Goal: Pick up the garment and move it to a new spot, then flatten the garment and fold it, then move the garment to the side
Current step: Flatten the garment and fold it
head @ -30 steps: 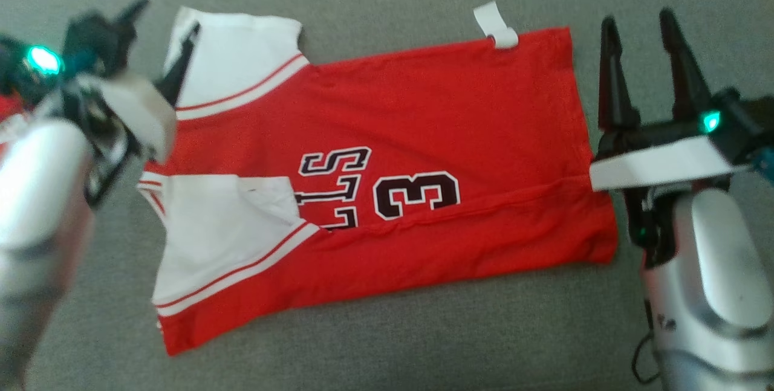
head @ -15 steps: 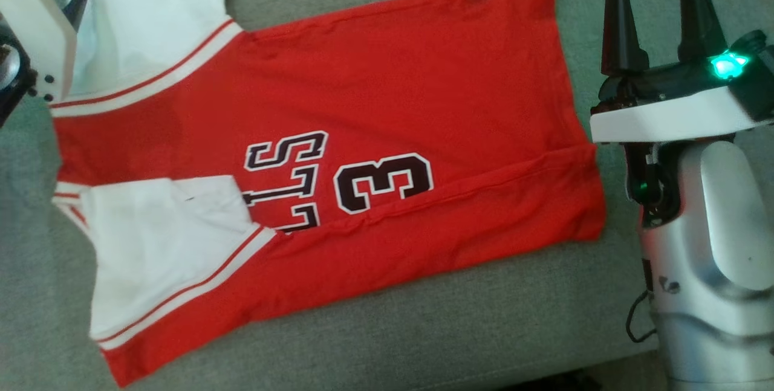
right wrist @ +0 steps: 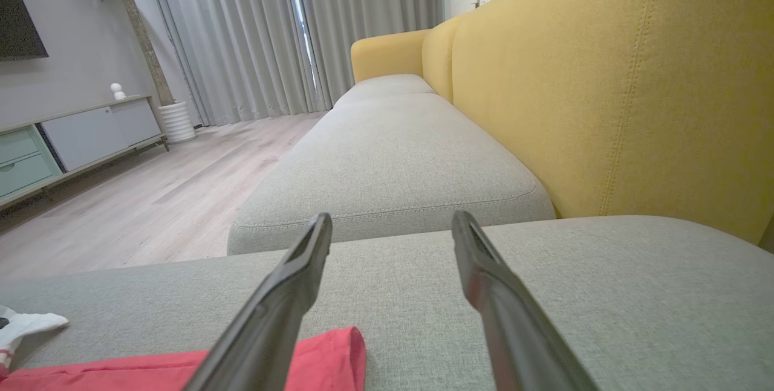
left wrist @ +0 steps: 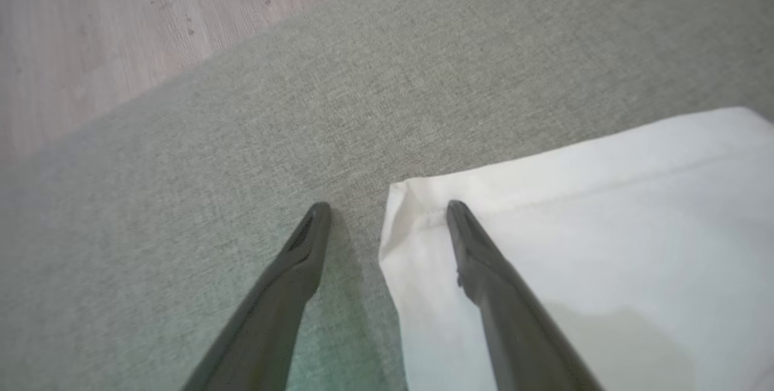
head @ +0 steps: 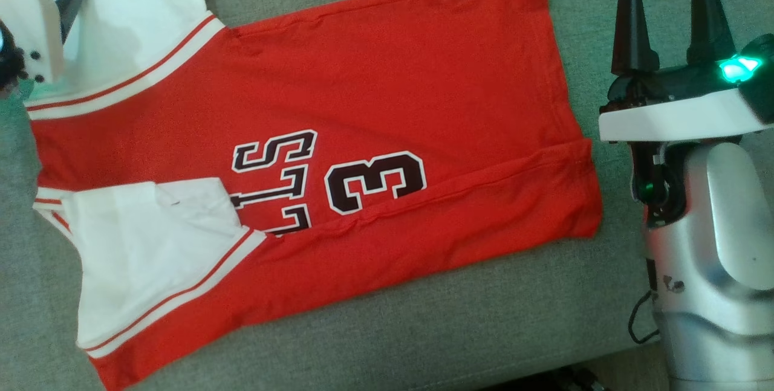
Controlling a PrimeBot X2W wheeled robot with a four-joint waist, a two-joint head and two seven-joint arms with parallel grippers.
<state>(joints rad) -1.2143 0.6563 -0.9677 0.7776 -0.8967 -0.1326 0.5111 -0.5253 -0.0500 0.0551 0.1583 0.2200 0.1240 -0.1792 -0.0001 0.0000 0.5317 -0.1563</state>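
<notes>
garment (head: 363,95) lies flat, part-folded i judge; my left gripper (left wrist: 387,213) at ten o'clock, right gripper (head: 665,10) at two, both spread empty; side move pending.

Red jersey (head: 387,89) w/ white sleeves, black "3" & lettering, spread flat on grey sofa cushion (head: 423,330), near its front edge. Shoulders left, hem right. Near long side folded over lengthwise, one sleeve laid across front.
</notes>
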